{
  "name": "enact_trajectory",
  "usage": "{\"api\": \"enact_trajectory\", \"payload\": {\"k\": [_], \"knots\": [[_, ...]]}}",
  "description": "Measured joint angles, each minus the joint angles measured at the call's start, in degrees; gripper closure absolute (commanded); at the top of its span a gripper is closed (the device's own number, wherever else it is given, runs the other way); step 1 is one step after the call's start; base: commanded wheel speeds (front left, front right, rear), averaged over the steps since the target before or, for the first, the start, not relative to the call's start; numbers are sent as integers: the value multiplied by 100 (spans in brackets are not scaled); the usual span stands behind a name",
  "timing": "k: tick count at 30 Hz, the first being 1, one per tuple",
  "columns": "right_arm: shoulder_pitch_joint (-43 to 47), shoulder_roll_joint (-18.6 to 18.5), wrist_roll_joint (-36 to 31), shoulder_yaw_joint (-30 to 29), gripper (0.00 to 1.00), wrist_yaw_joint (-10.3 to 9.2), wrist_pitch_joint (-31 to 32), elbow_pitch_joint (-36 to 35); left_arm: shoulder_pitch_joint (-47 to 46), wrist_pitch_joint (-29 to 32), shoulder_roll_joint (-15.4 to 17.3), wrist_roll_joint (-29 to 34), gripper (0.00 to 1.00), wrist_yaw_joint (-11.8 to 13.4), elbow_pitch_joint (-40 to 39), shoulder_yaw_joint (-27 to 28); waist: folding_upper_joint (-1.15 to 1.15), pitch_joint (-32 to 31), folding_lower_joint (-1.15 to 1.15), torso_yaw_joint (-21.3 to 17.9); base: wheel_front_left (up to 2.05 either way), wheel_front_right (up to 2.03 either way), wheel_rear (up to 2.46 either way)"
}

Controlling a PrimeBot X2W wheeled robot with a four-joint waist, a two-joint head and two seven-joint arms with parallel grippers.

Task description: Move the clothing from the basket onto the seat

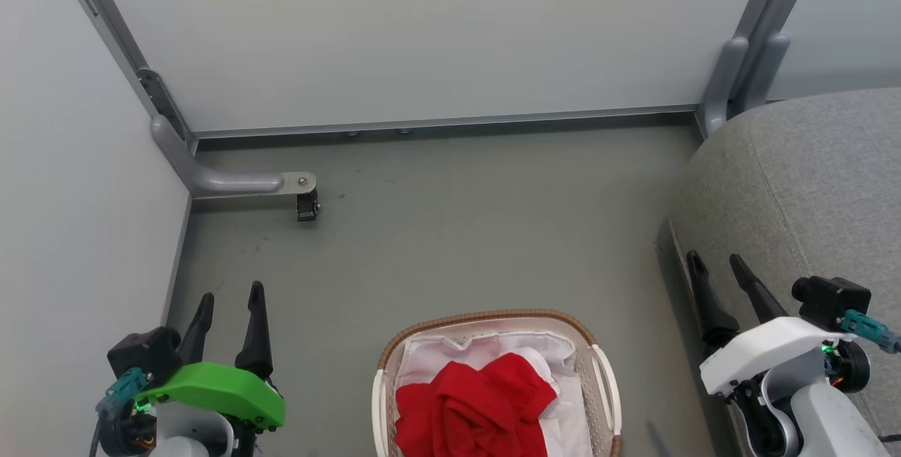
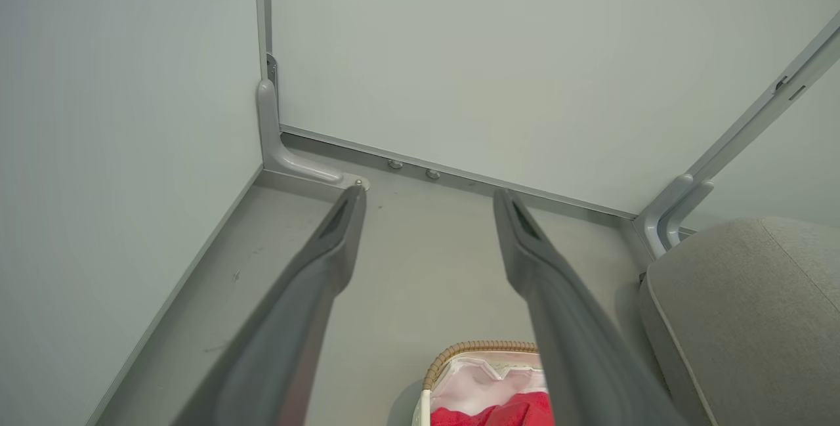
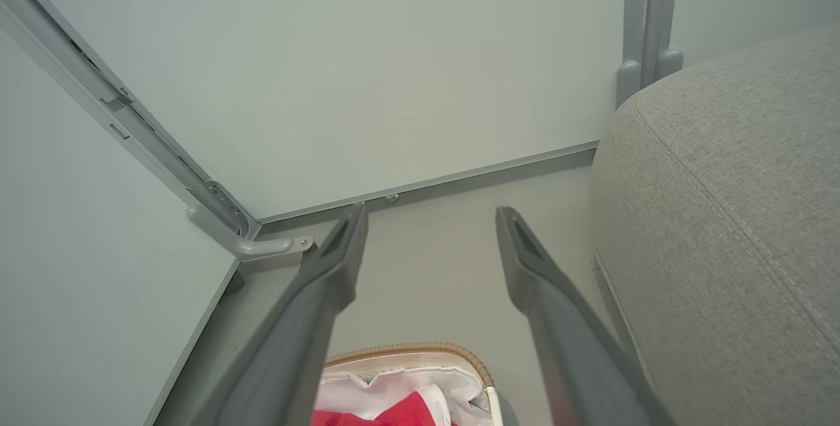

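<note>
Spread wide and empty, the left gripper sits at 7 o'clock in the head view, its 2 dark fingers pointing toward 12. The right gripper sits at 4 o'clock, its 2 fingers also parted with nothing between them.

Bare grey floor lies open between them and runs up to the back panel at 12 o'clock. A side panel closes off 9 o'clock, near the left gripper. From the corner at 10 o'clock a grey metal bracket juts onto the floor, with a small black caster at its end. The seat fills 3 o'clock. Its rounded front edge is just beside the right gripper's fingers; whether they touch it cannot be told.

The clothing is a bunched red heap at 6 o'clock, lying on a white liner inside the basket. The basket stands on the floor between the 2 grippers, and the bottom edge of the view cuts it off. The clothing lies toward 4 o'clock from the left gripper and toward 8 o'clock from the right, clear of both. A strip of floor separates the basket from the seat.
</note>
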Motion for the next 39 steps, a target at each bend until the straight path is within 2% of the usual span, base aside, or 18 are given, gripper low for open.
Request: {"api": "enact_trajectory", "payload": {"k": [18,25,31,39], "knots": [[43,54,-935,-137,0,0,-246,278,70,-245,-2,948,0,3,62,-98,0,-4,0,-4,0,0,0],[-179,58,-1246,-154,0,0,-341,269,-133,-338,-175,1235,0,-163,198,-223,0,311,0,-50,0,0,0],[-508,45,-1528,-85,0,1,-401,182,-608,-403,-342,1499,0,-327,571,-680,0,758,0,-151,0,0,0],[-990,81,-1951,60,0,2,-508,-19,-1522,-505,-433,1586,0,-379,1641,-1948,0,1639,0,-425,0,0,0]]}}
